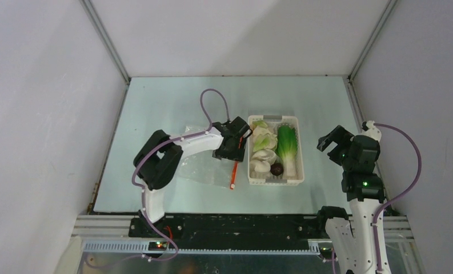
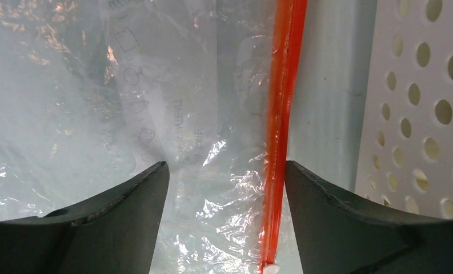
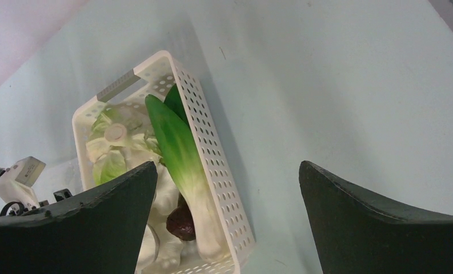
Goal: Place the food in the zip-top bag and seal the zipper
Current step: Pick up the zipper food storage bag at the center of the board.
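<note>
The clear zip-top bag (image 1: 204, 165) lies flat on the table left of the white basket; it fills the left wrist view (image 2: 155, 103). Its red-orange zipper (image 1: 233, 173) (image 2: 281, 114) ends in a small white slider (image 2: 268, 268). My left gripper (image 1: 235, 142) (image 2: 227, 171) is open, just above the bag, its jaws either side of the zipper strip. The bok choy (image 1: 287, 148) (image 3: 181, 154), pale lumps (image 1: 263, 153) (image 3: 107, 162) and brown ball (image 1: 276, 169) (image 3: 181, 222) lie in the basket. My right gripper (image 1: 332, 140) (image 3: 227, 177) is open and empty, raised right of the basket.
The white perforated basket (image 1: 296, 181) (image 3: 212, 148) (image 2: 418, 114) stands mid-table, close against the bag's zipper edge. Grey walls enclose the table on three sides. The arms' bases and a metal rail run along the near edge.
</note>
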Available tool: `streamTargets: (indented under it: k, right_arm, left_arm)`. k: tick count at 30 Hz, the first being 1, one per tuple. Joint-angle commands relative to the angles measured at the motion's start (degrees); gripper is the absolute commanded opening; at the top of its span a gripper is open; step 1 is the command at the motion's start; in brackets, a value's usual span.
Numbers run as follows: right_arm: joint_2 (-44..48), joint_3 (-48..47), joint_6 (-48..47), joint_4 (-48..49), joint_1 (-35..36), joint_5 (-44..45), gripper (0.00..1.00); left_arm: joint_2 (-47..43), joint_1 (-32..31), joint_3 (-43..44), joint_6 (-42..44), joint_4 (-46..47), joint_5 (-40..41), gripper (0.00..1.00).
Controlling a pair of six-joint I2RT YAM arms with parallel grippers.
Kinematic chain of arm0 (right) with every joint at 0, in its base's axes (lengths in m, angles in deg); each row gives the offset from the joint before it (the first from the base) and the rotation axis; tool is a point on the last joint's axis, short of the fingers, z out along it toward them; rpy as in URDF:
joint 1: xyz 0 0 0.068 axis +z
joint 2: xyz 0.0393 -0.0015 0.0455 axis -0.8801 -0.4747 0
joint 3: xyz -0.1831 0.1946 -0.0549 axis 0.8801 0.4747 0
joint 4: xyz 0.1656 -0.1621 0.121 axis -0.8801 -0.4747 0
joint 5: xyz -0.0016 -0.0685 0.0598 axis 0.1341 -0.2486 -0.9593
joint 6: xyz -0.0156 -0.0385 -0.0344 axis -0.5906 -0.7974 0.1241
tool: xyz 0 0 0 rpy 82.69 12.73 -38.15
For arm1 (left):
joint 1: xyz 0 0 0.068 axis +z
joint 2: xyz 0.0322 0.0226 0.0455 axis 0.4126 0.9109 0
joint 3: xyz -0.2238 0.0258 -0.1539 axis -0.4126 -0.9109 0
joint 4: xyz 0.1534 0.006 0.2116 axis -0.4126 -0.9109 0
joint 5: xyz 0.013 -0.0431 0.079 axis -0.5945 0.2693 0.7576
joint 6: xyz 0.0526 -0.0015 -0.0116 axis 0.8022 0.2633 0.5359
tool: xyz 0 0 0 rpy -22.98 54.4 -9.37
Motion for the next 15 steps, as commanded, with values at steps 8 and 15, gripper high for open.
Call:
streamTargets:
  k: [8,15]
  right_arm:
    - [-0.5,0.1,-0.8,1.5,-0.4,-0.7,1.0]
    - [-0.3,0.1,-0.8,1.4,-0.4,-0.7,1.0]
  left_arm:
    - [2.1,-2.6,2.2,-0.6,-2.1,3.9,0.64]
    - [-0.5,-2.5,-0.7,-1.9,1.1,-0.5,0.18]
